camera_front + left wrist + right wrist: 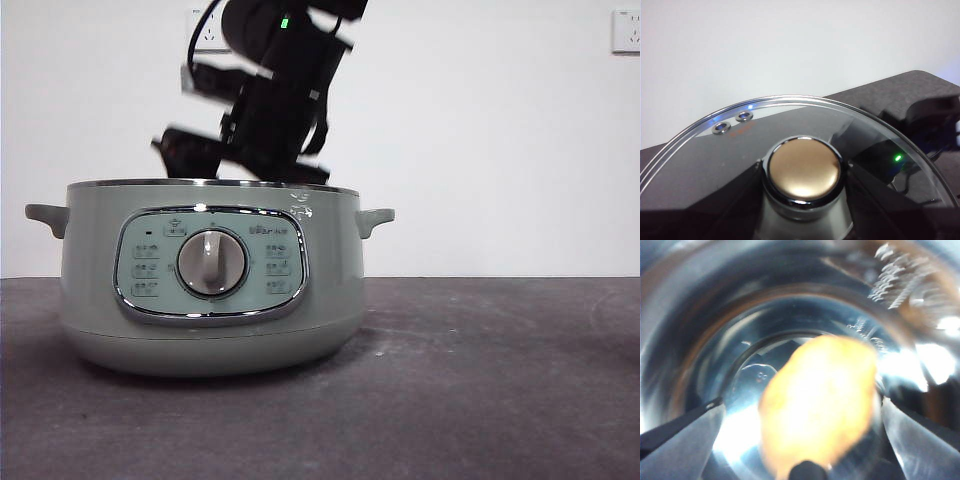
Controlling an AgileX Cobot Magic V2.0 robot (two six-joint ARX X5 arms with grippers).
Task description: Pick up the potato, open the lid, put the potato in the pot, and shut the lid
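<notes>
- Left gripper: clamped on the knob of the lid, holding that glass disc off the pot, clear of the table; steel rim and two small vent rings visible through the left wrist view.
- Pot: on the dark table, left of centre in the front view, uncovered, dial facing the camera, a small handle on each side.
- Right gripper: reaching down into the pot's mouth from above, jaws spread wide to either side of the potato, not touching it.
- Potato: inside the shiny steel bowl, blurred; resting or falling, cannot tell.
</notes>
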